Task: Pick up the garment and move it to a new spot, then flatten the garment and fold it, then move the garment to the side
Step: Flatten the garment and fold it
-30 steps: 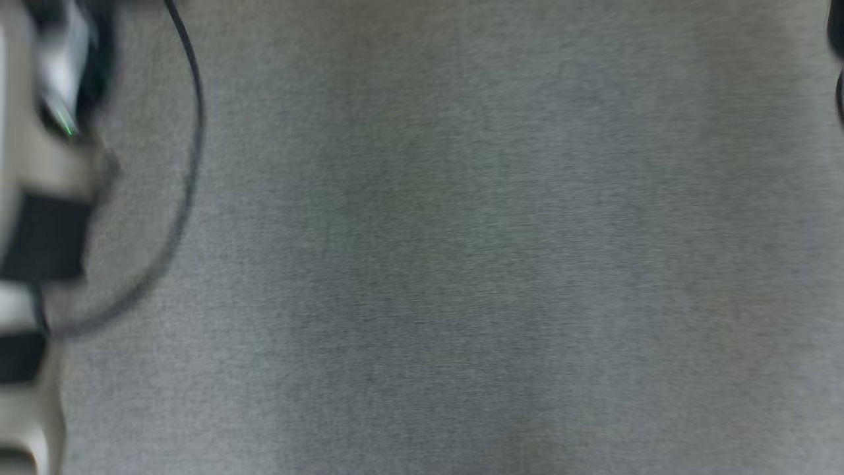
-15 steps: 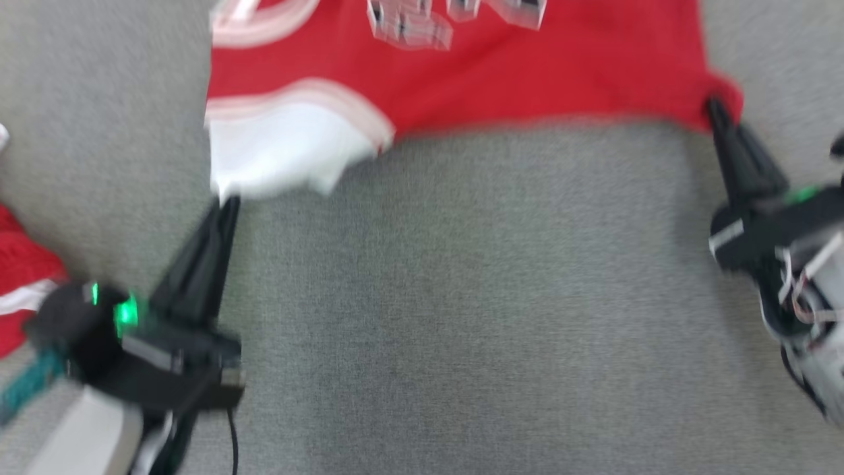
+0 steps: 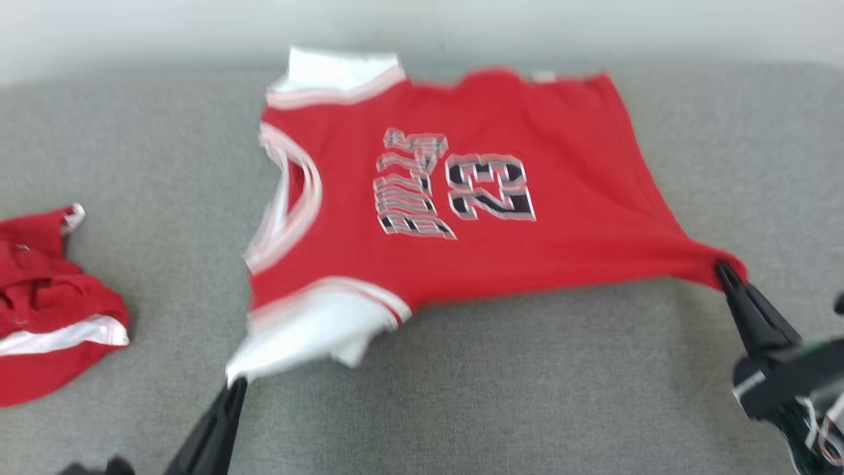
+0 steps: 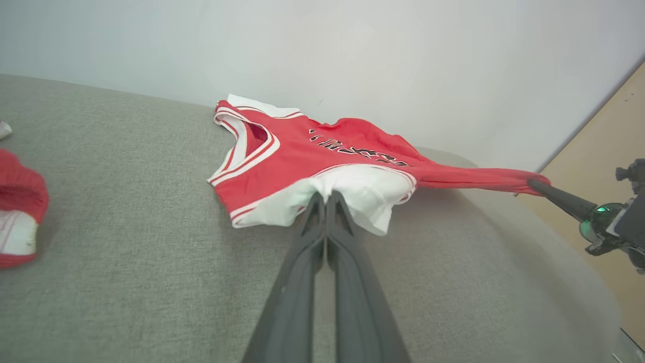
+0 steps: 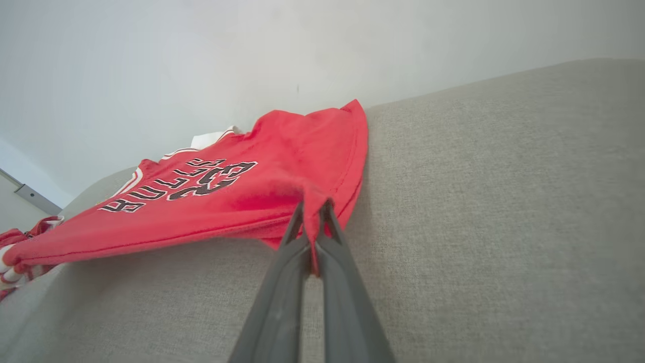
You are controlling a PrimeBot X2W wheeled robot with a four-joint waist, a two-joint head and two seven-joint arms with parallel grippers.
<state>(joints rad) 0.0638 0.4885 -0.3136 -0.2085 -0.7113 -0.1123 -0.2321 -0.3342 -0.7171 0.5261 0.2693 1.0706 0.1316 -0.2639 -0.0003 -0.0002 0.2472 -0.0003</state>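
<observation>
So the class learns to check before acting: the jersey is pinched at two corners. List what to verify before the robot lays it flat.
1. Left gripper shut on white corner of jersey: ok.
2. Right gripper shut on its red corner: ok.
3. Jersey lying flat on the grey cushion: not ok, near edge lifted.
4. Print facing up: ok.
5. Other red garment apart from it: ok.

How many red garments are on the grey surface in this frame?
2. The red jersey is spread in the middle, held by the left end effector and right end effector; a crumpled red garment sits at the left edge.
</observation>
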